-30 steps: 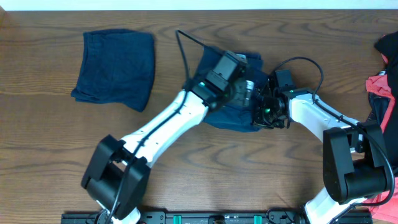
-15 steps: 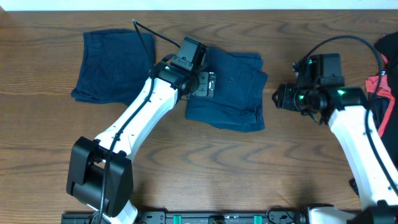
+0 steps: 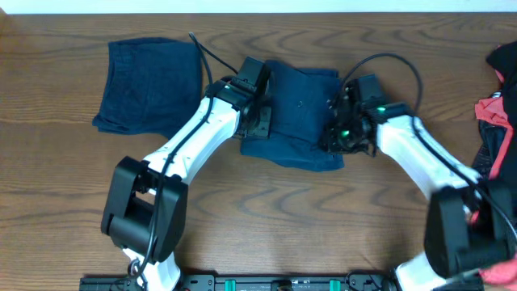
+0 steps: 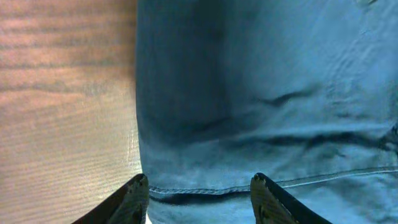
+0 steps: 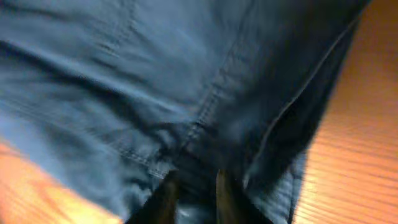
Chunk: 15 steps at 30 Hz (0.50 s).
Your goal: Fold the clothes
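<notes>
The dark navy shorts (image 3: 300, 101) lie folded in a rough rectangle at the table's middle back. My left gripper (image 3: 260, 123) sits at their left edge. In the left wrist view it (image 4: 199, 186) is open, jaws wide apart over the stitched hem of the shorts (image 4: 261, 93), beside bare wood. My right gripper (image 3: 338, 134) is at their right edge. In the blurred right wrist view it (image 5: 193, 183) has its jaws close together above the shorts (image 5: 155, 74), with nothing between them.
A second dark navy garment (image 3: 149, 85) lies folded at the back left. Red and pink clothes (image 3: 494, 109) are piled at the right edge. The wooden table (image 3: 323, 218) runs bare along the front. Cables loop off both arms.
My right arm swung away to the right, then came back onto the shorts' right edge. My left gripper slid from the shorts' middle to their left edge.
</notes>
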Motion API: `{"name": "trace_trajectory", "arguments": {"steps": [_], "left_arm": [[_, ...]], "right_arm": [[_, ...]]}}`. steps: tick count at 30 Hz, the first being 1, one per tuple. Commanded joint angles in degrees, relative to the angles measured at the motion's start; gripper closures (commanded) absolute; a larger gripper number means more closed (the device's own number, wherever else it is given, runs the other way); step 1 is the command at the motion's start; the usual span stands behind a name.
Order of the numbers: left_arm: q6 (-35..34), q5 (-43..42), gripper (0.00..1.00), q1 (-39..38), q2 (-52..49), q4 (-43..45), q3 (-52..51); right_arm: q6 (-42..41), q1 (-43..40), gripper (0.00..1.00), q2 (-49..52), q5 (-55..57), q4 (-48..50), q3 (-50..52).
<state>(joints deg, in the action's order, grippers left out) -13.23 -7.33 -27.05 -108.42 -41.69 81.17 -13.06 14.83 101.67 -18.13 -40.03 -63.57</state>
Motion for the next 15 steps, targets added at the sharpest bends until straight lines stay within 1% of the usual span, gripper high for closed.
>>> {"name": "trace_trajectory", "arguments": {"steps": [1, 3, 5, 6, 8, 9, 11, 12, 13, 14, 15], "left_arm": [[0.6, -0.2, 0.46, 0.1, -0.4, -0.6, -0.5], [0.7, -0.2, 0.46, 0.1, -0.4, -0.9, -0.5], [1.9, -0.1, 0.46, 0.2, -0.4, -1.2, -0.5], [2.4, -0.1, 0.46, 0.2, -0.4, -1.2, -0.5], [2.6, 0.0, 0.46, 0.2, -0.4, -1.1, -0.5], [2.5, 0.5, 0.45, 0.2, -0.4, -0.9, -0.5], [2.6, 2.7, 0.32, 0.2, -0.4, -0.7, -0.5], [2.6, 4.7, 0.29, 0.2, -0.4, -0.7, -0.5], [2.5, 7.2, 0.24, 0.3, -0.4, -0.7, -0.5], [2.5, 8.3, 0.20, 0.4, -0.4, -0.6, -0.5], [2.5, 8.4, 0.19, 0.5, -0.4, -0.1, -0.5]], "right_arm": [[0.2, 0.2, 0.95, 4.5, 1.5, -2.8, 0.8], [-1.1, -0.7, 0.99, 5.2, 5.6, -5.7, 0.8], [-2.2, -1.9, 0.99, 4.7, 9.9, -7.8, 0.7], [-2.4, -2.8, 0.98, 4.1, 11.9, -8.8, 0.7], [-2.3, -4.3, 0.93, 3.0, 11.9, -9.4, 0.7], [-1.8, -5.0, 0.92, 2.1, 11.1, -9.7, 0.7], [-0.9, -6.1, 0.88, 0.0, 10.4, -10.0, 0.7], [-0.7, -6.6, 0.83, -1.5, 10.1, -10.1, 0.7], [0.0, -7.2, 0.79, -3.5, 8.6, -10.0, 0.7], [0.7, -7.5, 0.76, -5.0, 7.0, -9.6, 0.7], [1.6, -7.7, 0.70, -6.7, 4.9, -8.9, 0.7]]}}
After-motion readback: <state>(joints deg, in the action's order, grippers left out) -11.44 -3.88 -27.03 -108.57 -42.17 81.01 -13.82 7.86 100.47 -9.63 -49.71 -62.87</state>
